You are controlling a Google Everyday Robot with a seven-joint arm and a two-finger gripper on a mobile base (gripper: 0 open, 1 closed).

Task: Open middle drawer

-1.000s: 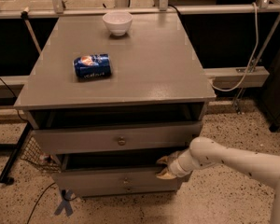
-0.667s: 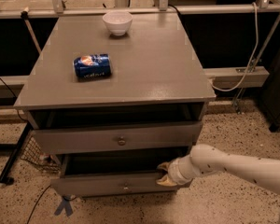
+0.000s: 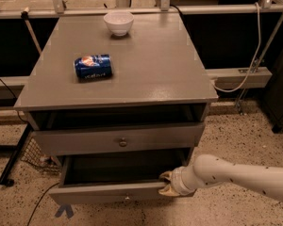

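The grey cabinet [image 3: 132, 86] stands in the middle of the camera view. Its middle drawer [image 3: 108, 192] is pulled partly out, so the dark inside of its box [image 3: 122, 168] shows. A small knob [image 3: 127, 198] sits on its low front panel. My gripper [image 3: 166, 183] is at the right end of that panel's top edge. One tan finger [image 3: 166, 175] is inside the drawer and the other is on the front face, clamped on the panel. My white arm [image 3: 236, 175] comes in from the lower right.
The top drawer front [image 3: 118, 140] with its knob is pushed in above. A blue can [image 3: 93, 66] lies on its side and a white bowl [image 3: 118, 22] stands on the cabinet top. A wire basket [image 3: 35, 155] and cables lie on the speckled floor at the left.
The middle drawer has slid further out toward the camera. My gripper has moved with its front panel, toward the camera. The can and bowl have not moved.
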